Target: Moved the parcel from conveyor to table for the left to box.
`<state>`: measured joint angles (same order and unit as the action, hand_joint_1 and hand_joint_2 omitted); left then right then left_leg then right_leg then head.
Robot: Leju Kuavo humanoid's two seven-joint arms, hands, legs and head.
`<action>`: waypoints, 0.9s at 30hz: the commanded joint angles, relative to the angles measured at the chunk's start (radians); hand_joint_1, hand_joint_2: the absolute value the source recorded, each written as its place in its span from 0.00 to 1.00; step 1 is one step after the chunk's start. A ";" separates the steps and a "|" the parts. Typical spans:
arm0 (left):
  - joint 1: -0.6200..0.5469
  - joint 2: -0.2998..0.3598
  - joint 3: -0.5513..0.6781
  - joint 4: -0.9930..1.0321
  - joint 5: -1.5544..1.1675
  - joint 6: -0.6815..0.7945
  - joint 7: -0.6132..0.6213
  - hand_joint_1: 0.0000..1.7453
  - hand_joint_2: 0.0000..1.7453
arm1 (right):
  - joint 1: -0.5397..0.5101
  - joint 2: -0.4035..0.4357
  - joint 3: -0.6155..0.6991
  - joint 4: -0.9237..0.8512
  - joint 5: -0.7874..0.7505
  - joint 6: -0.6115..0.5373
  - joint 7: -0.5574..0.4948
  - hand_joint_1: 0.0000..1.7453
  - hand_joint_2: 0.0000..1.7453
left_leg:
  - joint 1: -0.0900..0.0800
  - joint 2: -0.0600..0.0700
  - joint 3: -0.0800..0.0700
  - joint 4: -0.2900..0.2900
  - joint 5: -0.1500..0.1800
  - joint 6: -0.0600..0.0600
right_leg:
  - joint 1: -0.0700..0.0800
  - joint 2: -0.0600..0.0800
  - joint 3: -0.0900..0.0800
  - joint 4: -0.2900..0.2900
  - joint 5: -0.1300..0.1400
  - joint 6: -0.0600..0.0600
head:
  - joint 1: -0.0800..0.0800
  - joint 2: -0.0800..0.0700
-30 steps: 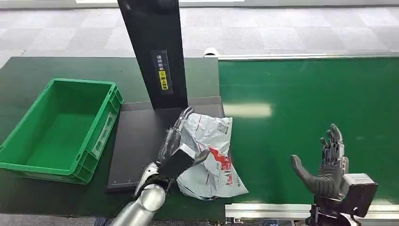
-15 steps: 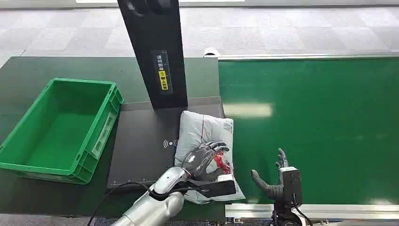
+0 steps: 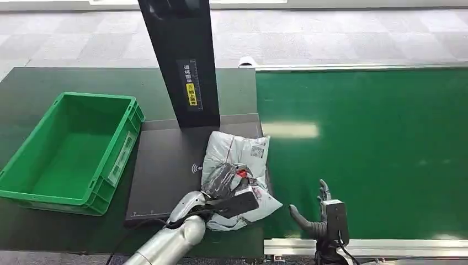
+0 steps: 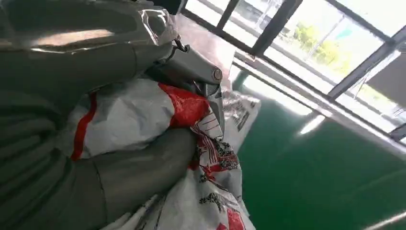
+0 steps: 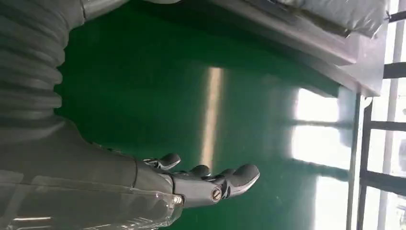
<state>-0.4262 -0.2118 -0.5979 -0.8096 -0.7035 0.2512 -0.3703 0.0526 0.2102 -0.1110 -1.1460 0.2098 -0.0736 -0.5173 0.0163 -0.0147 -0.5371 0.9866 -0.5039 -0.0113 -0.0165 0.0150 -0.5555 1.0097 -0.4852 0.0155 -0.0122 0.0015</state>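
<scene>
Since the earlier frame our left hand [image 3: 225, 185] had clenched onto the parcel [image 3: 238, 165] at centre frame on the table [image 3: 33, 83], our right hand [image 3: 317, 218] hung empty, fingers spread, lower right, so we judged a firm lift toward the green box [image 3: 72, 152] best.

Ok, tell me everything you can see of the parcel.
The parcel is a soft, crumpled grey-white plastic mailer with red and black print and a white label near its far end. It lies on the dark scanner plate, its edge by the green conveyor. The left hand grips its near part, bunching the plastic.
</scene>
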 commanded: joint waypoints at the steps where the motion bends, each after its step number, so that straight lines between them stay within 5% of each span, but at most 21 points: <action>1: 0.109 0.121 0.183 -0.674 0.335 -0.086 -0.023 1.00 1.00 | 0.034 0.010 0.003 -0.004 -0.014 -0.034 0.007 0.00 1.00 | 0.000 0.003 -0.003 0.001 0.000 0.000 | 0.000 0.001 -0.004 0.001 0.000 -0.001 | 0.000 0.000; 7: 0.115 0.137 0.280 -0.839 0.353 0.069 -0.067 1.00 1.00 | 0.052 0.030 0.000 -0.009 -0.009 -0.047 -0.002 0.00 1.00 | 0.000 0.004 -0.005 0.000 -0.001 0.000 | 0.001 0.002 -0.006 0.001 0.000 -0.002 | 0.000 0.000; 12: -0.009 0.174 0.456 -0.765 0.356 0.230 -0.045 1.00 1.00 | 0.034 0.032 0.015 0.015 -0.005 -0.050 -0.005 0.00 1.00 | 0.001 0.004 -0.007 0.001 0.000 0.000 | 0.001 0.002 -0.008 0.002 0.001 -0.002 | 0.000 0.000; 15: -0.115 0.198 0.593 -0.558 0.191 0.447 -0.031 1.00 1.00 | 0.023 0.031 0.038 0.029 -0.003 -0.046 -0.003 0.00 1.00 | 0.001 0.003 -0.005 0.000 0.001 0.000 | 0.001 0.000 -0.006 0.001 0.001 -0.002 | 0.000 0.000; 19: -0.230 0.234 0.652 -0.363 0.122 0.447 -0.028 1.00 1.00 | 0.017 0.031 0.052 0.030 -0.004 -0.047 0.000 0.00 1.00 | 0.001 0.003 -0.004 0.000 0.003 -0.001 | 0.001 0.000 -0.005 0.001 0.002 -0.002 | 0.000 0.000; 20: -0.316 0.246 0.706 -0.197 -0.199 0.447 0.186 1.00 1.00 | 0.015 0.028 0.057 0.024 -0.006 -0.042 0.009 0.00 1.00 | 0.001 0.001 -0.004 0.000 0.003 -0.001 | 0.001 -0.001 -0.004 0.001 0.001 -0.002 | 0.001 0.000; 23: -0.526 0.307 0.755 0.168 -0.318 0.447 0.291 1.00 1.00 | 0.020 0.020 0.059 -0.004 -0.013 -0.036 0.031 0.00 1.00 | 0.002 0.000 -0.006 0.001 0.004 -0.001 | 0.002 -0.003 -0.005 0.002 0.002 -0.002 | 0.000 0.000; 27: -0.590 0.328 0.798 0.309 -0.318 0.447 0.281 1.00 1.00 | 0.038 0.015 0.054 -0.027 -0.016 -0.037 0.037 0.00 1.00 | 0.001 0.001 -0.004 0.000 0.004 -0.001 | 0.001 -0.001 -0.005 0.002 0.002 -0.002 | 0.000 0.000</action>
<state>-0.7538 0.0447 0.0722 -1.0388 -0.9900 0.6909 -0.1155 0.0926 0.2419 -0.0664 -1.1586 0.2003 -0.1137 -0.4948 0.0171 -0.0139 -0.5411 0.9865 -0.5006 -0.0125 -0.0156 0.0151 -0.5598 1.0113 -0.4837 0.0136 -0.0118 0.0015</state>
